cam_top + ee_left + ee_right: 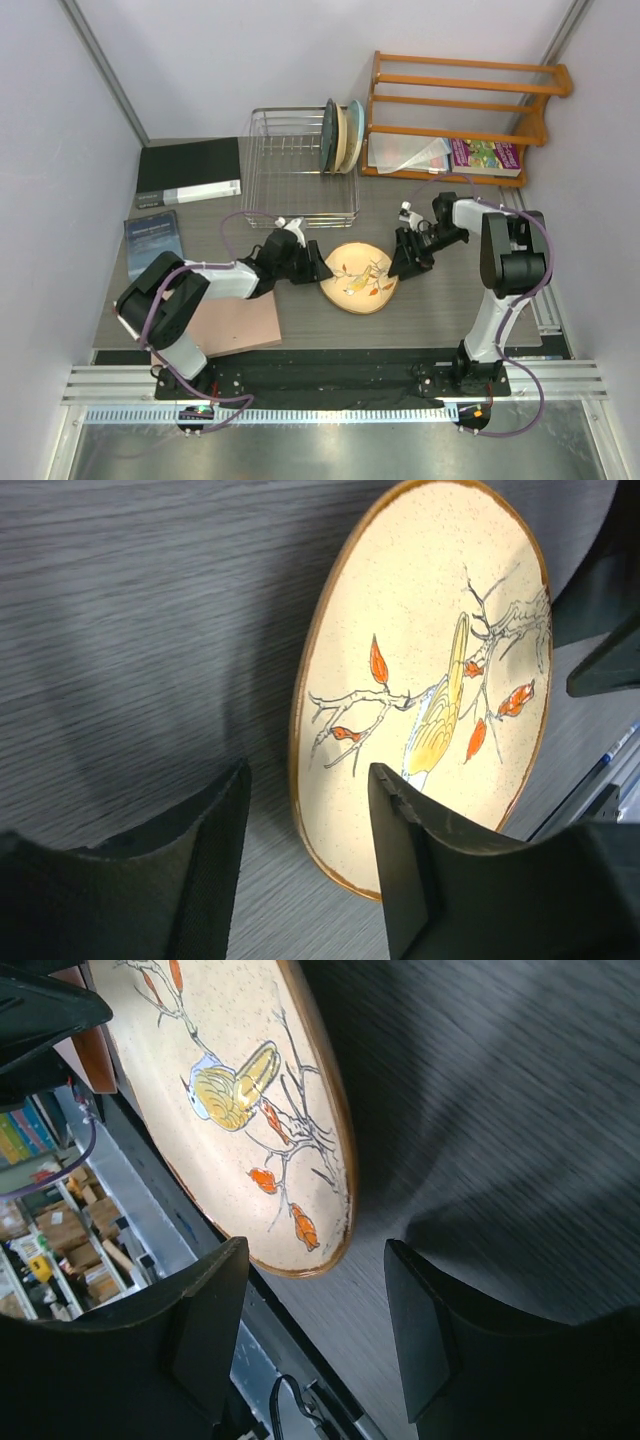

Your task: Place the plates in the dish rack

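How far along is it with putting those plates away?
Done: three plates stand on edge at the right end of the dish rack. In hand: the bird plate lies on the table, with the left gripper and right gripper open, straddling its opposite rims. Left: lifting that last plate and racking it.

Setting: robotics lab test cell.
Enclosure: plain white panels [50,120] along the worktop's left, far and right edges.
Mounting: aluminium rail [110,383] at the near edge, carrying two cabled arms [505,260].
Background: stockroom shelving with boxes [70,1250] off the worktop.
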Robot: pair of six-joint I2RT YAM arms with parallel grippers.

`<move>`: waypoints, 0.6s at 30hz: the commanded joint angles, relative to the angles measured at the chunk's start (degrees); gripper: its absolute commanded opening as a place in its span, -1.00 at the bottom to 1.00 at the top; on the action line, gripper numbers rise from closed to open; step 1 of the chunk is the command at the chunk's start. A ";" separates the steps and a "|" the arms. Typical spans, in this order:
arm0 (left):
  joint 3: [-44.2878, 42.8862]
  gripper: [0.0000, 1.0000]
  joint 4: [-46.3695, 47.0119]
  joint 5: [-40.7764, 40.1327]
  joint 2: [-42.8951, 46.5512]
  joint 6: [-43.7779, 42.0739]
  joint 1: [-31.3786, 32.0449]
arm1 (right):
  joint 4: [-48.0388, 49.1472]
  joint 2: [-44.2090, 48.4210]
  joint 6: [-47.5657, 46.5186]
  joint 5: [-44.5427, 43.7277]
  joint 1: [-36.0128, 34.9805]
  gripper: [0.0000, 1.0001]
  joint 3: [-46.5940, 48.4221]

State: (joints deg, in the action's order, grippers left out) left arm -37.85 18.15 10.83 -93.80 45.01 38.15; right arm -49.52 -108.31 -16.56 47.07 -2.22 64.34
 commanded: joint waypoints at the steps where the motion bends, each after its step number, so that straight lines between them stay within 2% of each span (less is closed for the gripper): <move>1: -2.32 -0.04 2.24 2.26 -1.82 0.07 0.87 | -4.09 -1.81 -4.97 4.08 1.51 0.25 1.67; 3: -2.41 -0.13 2.06 2.61 -2.35 0.51 1.05 | -4.71 -3.57 -6.03 6.09 1.51 0.25 1.49; 4: -2.41 -0.27 1.98 2.70 -2.79 0.86 1.05 | -5.23 -4.36 -6.47 7.32 1.43 0.25 1.58; 6: -2.23 -0.41 2.15 3.05 -3.14 1.21 1.14 | -5.42 -5.59 -6.47 9.87 1.52 0.25 1.14; 8: -2.14 -0.91 2.06 3.41 -3.67 1.39 1.14 | -4.37 -6.21 -5.51 11.11 1.43 0.26 0.27; 9: -2.23 -1.00 1.71 3.32 -3.67 1.39 1.22 | -3.49 -6.73 -3.68 11.55 1.43 0.26 -0.08; 16: -5.48 -1.00 -0.92 2.97 -5.69 0.78 2.72 | 14.69 -4.46 13.01 11.73 1.52 0.18 -4.39; 18: -6.01 -1.00 -1.45 3.06 -6.31 0.34 2.89 | 15.06 -4.28 13.66 11.64 1.43 0.11 -4.13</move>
State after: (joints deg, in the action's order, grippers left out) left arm -41.32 18.98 14.50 -97.89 48.86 39.24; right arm -46.02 -114.54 -9.45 58.57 0.23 60.69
